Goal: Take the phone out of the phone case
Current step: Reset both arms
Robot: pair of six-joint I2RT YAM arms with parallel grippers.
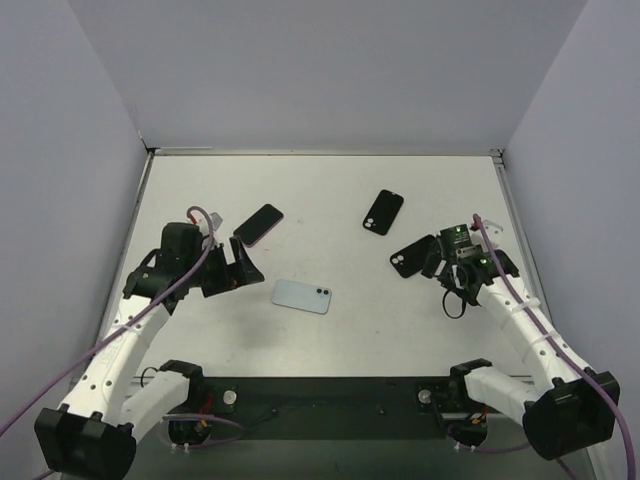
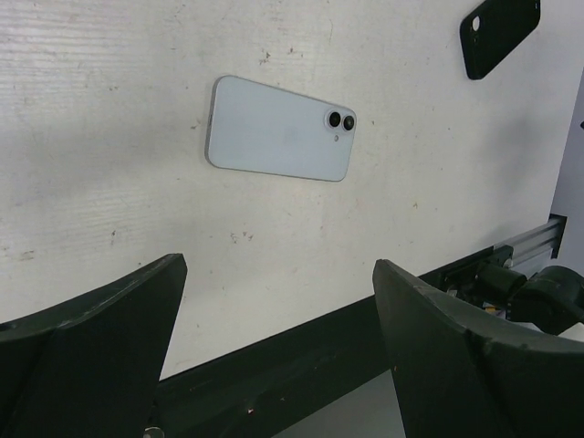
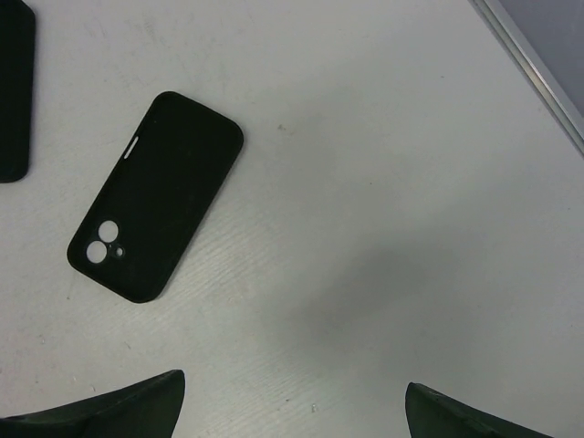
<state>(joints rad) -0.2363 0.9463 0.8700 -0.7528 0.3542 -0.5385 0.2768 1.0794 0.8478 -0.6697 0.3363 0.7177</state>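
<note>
The left claw (image 2: 276, 269) and right claw (image 3: 294, 383) both stand spread, empty. The bare phone (image 1: 301, 296) lies loose (camera side up); a careless arm sweep could shove it across the surface (image 1: 400, 330).

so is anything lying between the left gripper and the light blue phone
Nothing visible. The light blue phone lies flat, camera side up, on the table ahead of the open left gripper. A black phone case sits well off to one side.
</note>
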